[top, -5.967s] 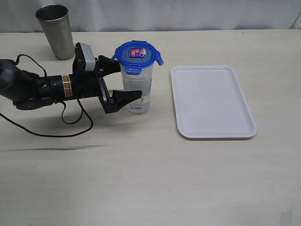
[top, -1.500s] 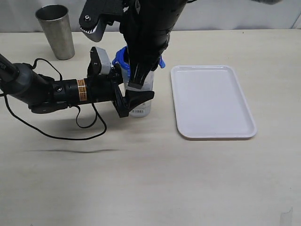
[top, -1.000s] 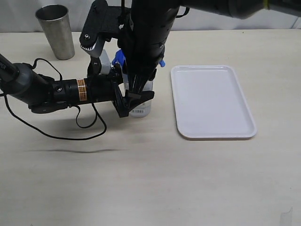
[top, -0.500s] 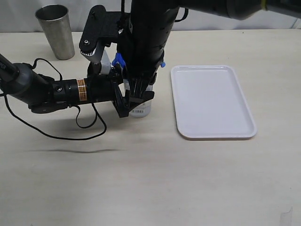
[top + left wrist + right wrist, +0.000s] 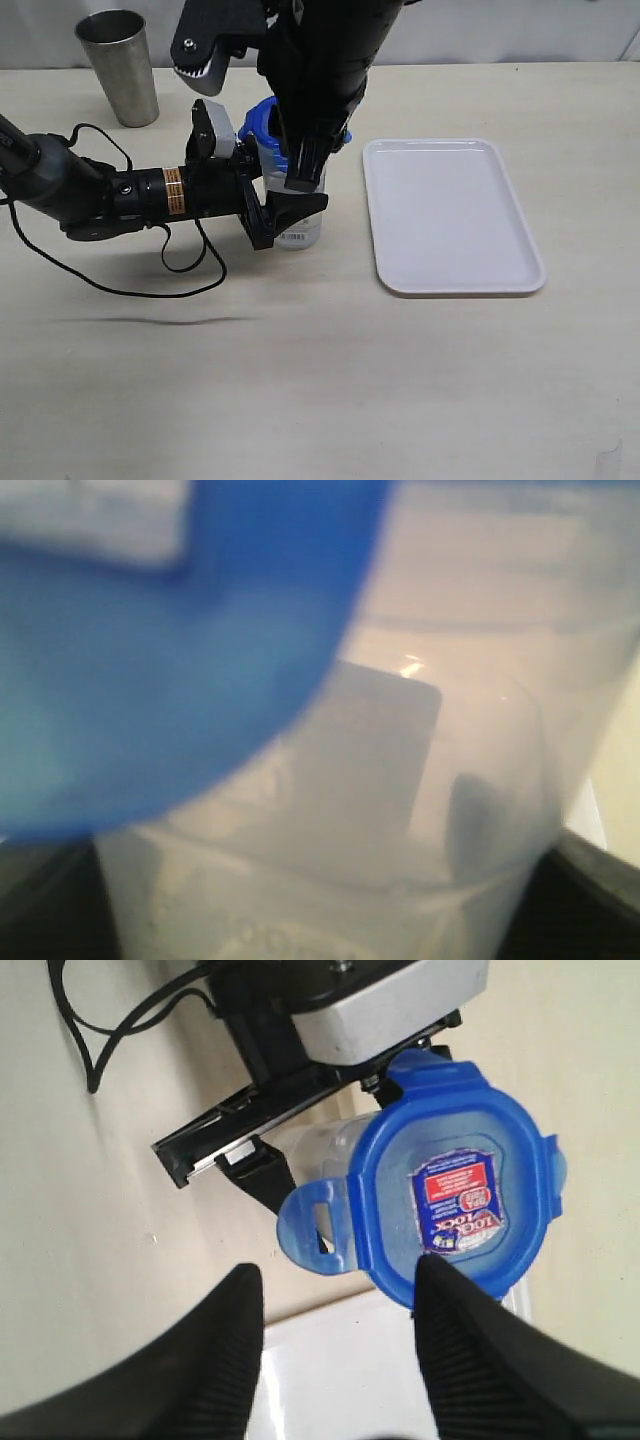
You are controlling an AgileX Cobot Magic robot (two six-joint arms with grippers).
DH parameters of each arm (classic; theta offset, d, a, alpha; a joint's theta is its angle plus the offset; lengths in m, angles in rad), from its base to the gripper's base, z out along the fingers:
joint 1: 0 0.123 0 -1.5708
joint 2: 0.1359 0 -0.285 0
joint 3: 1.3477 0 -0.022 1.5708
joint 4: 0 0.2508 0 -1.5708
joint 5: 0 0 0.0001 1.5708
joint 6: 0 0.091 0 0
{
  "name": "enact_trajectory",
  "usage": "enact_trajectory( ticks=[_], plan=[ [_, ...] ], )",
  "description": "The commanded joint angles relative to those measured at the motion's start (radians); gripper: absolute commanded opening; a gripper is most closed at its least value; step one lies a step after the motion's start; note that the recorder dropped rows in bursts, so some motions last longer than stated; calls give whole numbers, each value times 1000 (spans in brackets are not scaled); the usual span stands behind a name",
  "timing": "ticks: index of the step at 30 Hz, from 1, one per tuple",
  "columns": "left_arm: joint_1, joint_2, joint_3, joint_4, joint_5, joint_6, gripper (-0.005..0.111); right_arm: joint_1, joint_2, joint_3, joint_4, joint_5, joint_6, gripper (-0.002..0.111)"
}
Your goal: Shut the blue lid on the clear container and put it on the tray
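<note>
My left gripper [image 5: 292, 190] lies low along the table [image 5: 300, 380] with its jaws closed against the sides of the container [image 5: 298, 225]. The container stands upright between them, and in the left wrist view its clear wall and blue lid fill nearly everything, with a dark finger at each lower corner. The lid [image 5: 455, 1195] sits on top of the container, just above the left gripper's fingers. My right gripper [image 5: 335, 1270] hangs over that lid from above, its two fingers spread with nothing between them. One flap of the lid [image 5: 313, 1225] sticks out sideways, just beyond those fingertips. I cannot tell whether the fingers touch the lid. The container rests on the table, not on the tray [image 5: 450, 215]. The tray lies flat, close by on the side of the right gripper away from the left arm. A steel cup [image 5: 118, 65] stands well apart, behind the left arm's far side.
</note>
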Motion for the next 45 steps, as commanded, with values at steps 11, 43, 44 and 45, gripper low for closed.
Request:
enact_trajectory(
  ticks=[11, 43, 44, 45],
  plan=[
    [3, 0, 1, 21, 43, 4, 0, -15, 70, -3, -49, -77, 24, 45],
    [3, 0, 1, 32, 34, 4, 0, -16, 199, 3, -80, -111, -11, 40],
    [3, 0, 1, 31, 31, 4, 0, -16, 207, 5, -80, -116, -13, 40],
    [3, 0, 1, 31, 31, 4, 0, -16, 210, 10, -87, -126, -13, 40]
  ],
)
